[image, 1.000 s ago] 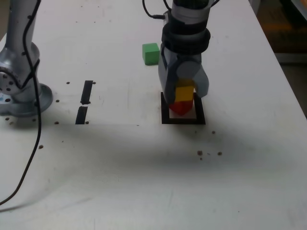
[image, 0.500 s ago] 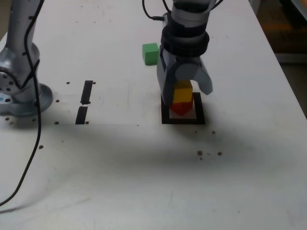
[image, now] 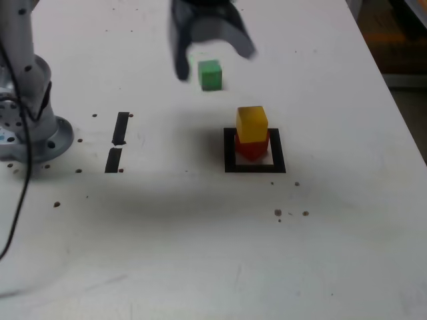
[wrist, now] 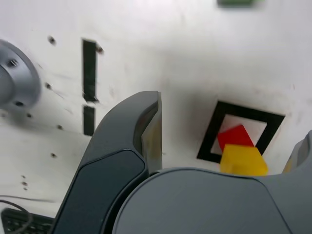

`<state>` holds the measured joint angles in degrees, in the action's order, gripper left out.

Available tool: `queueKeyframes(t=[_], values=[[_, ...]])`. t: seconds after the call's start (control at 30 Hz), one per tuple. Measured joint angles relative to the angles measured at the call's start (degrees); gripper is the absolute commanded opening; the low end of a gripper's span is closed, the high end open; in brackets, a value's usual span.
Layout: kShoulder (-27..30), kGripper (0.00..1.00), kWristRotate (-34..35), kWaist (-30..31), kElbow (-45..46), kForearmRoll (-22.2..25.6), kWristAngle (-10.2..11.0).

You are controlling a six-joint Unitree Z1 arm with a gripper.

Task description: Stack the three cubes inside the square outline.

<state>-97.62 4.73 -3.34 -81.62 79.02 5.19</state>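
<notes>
A yellow cube (image: 251, 124) rests on top of a red cube (image: 252, 148) inside the black square outline (image: 230, 152). A green cube (image: 210, 74) lies on the table farther back and toward the exterior view's left. My gripper (image: 212, 55) hangs blurred above the green cube, raised off the table, open and holding nothing. In the wrist view both dark fingers show in the foreground. Beyond them are the yellow cube (wrist: 243, 160), the red cube (wrist: 235, 136), the square outline (wrist: 208, 144) and an edge of the green cube (wrist: 235, 2).
Two short black tape strips (image: 121, 128) (image: 113, 160) lie at the exterior view's left, near the arm's silver base (image: 27, 127). A black cable (image: 17, 213) trails down the left side. The table's right edge (image: 400, 113) runs well to the right of the stack.
The gripper opened and let go of the yellow cube, leaving it on the red one. It then rose and swung back and to the exterior view's left, over the green cube.
</notes>
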Motion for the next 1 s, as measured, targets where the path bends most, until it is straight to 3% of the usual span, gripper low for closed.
queueKeyframes(t=[0.13,0.3,0.53,1.0], values=[[4.6,0.99,-8.4,-7.1,3.9,-0.3,1.2],[1.0,0.99,-14.6,-14.4,9.2,-6.0,2.5],[-7.8,0.97,-15.4,-16.5,7.1,-12.4,2.0],[-17.3,0.92,-15.9,-19.8,3.1,-15.3,1.5]])
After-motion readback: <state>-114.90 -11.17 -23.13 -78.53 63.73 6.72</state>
